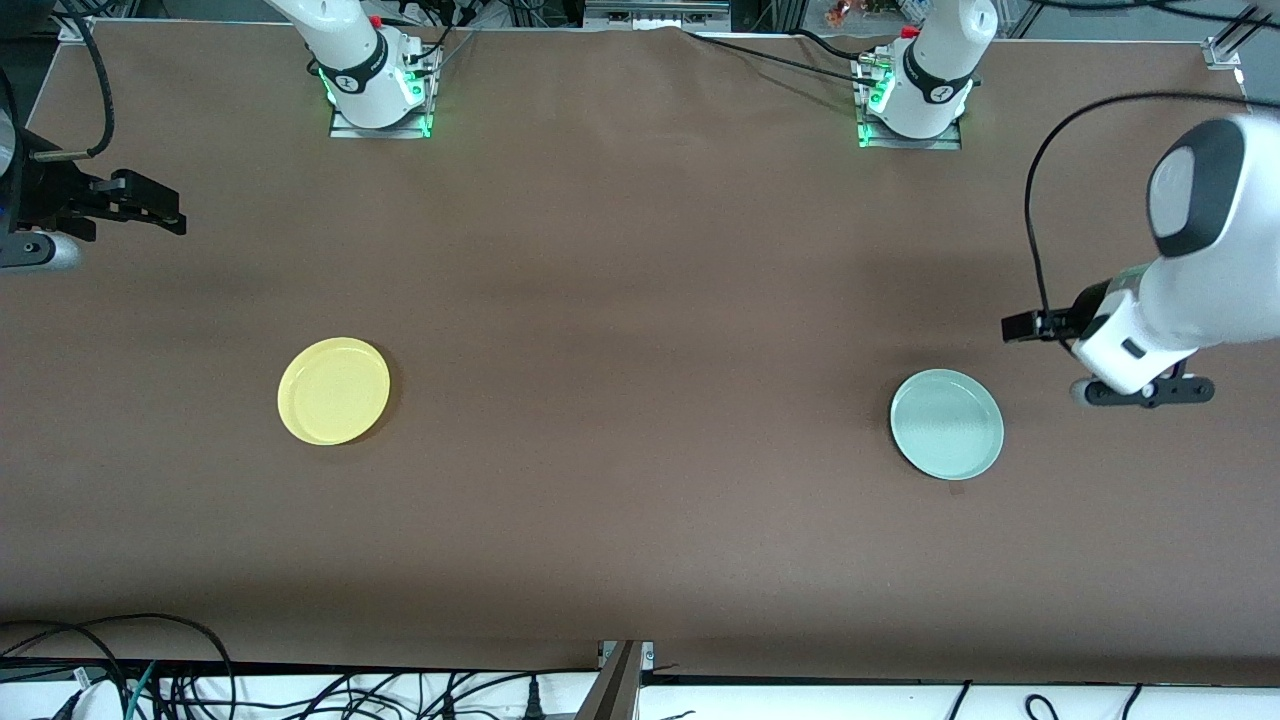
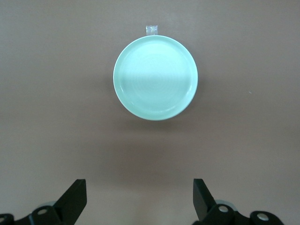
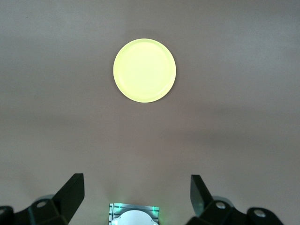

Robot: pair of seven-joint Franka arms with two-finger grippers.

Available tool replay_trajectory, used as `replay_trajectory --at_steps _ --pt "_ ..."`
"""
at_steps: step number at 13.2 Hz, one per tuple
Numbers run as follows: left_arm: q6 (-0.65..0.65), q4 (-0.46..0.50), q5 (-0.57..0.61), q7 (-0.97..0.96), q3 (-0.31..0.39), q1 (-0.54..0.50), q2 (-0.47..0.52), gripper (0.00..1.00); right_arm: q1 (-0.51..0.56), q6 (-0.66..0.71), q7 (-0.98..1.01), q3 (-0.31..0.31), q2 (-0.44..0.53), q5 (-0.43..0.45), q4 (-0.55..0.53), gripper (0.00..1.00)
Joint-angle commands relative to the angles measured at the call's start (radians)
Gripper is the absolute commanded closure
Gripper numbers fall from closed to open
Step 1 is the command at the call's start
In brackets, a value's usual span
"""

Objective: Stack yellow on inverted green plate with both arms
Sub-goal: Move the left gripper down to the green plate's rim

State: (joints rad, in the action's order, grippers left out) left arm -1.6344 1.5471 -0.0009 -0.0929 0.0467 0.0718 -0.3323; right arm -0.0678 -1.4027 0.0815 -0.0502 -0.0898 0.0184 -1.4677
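Green plate (image 1: pixel 947 424) and yellow plate (image 1: pixel 333 390) lie well apart, untouched, rims up; left gripper (image 2: pixel 139 201) and right gripper (image 3: pixel 137 199) hover spread wide, holding nothing, so flipping green likely comes first.

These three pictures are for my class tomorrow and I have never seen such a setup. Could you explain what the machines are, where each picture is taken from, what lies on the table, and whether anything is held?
Two white robot arms stand at a brown table. The wide picture looks down from a high camera facing them. The other two come from cameras on the arms' wrists, each looking past its own black fingers.

Two plates lie far apart: a yellow plate toward the right arm's end, and a green plate toward the left arm's end, rim up, not yet inverted.

The left gripper hangs open over bare table beside the green plate. The right gripper hangs open at the table's edge. Neither holds anything.
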Motion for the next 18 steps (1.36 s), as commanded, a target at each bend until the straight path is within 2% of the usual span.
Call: replay_trajectory --at_steps 1,3,6,9,12,14,18 --pt "-0.077 0.034 0.005 -0.008 -0.002 -0.014 -0.030 0.00 0.000 0.001 0.001 0.004 0.005 0.002 -0.005 0.00" --pt "-0.143 0.083 0.004 -0.002 -0.002 -0.015 -0.051 0.00 0.000 0.004 0.001 0.004 0.005 0.000 -0.006 0.00" --pt "-0.171 0.091 0.005 0.010 -0.002 -0.021 -0.102 0.00 0.002 0.001 0.001 0.003 0.005 0.000 -0.005 0.00" --pt "-0.228 0.145 0.007 0.013 -0.004 -0.044 -0.105 0.00 0.000 0.002 0.001 0.004 0.005 0.002 -0.005 0.00" --pt "-0.419 0.276 0.016 0.079 -0.004 -0.059 -0.105 0.00 0.000 0.001 0.001 0.004 0.005 0.002 -0.005 0.00" --pt "-0.534 0.324 0.015 0.155 -0.004 -0.095 -0.122 0.00 0.000 0.001 0.001 0.004 0.005 0.002 -0.005 0.00" --pt "-0.602 0.320 0.015 0.206 -0.005 -0.127 -0.186 0.00 -0.001 -0.001 0.000 0.006 0.005 0.002 -0.005 0.00"
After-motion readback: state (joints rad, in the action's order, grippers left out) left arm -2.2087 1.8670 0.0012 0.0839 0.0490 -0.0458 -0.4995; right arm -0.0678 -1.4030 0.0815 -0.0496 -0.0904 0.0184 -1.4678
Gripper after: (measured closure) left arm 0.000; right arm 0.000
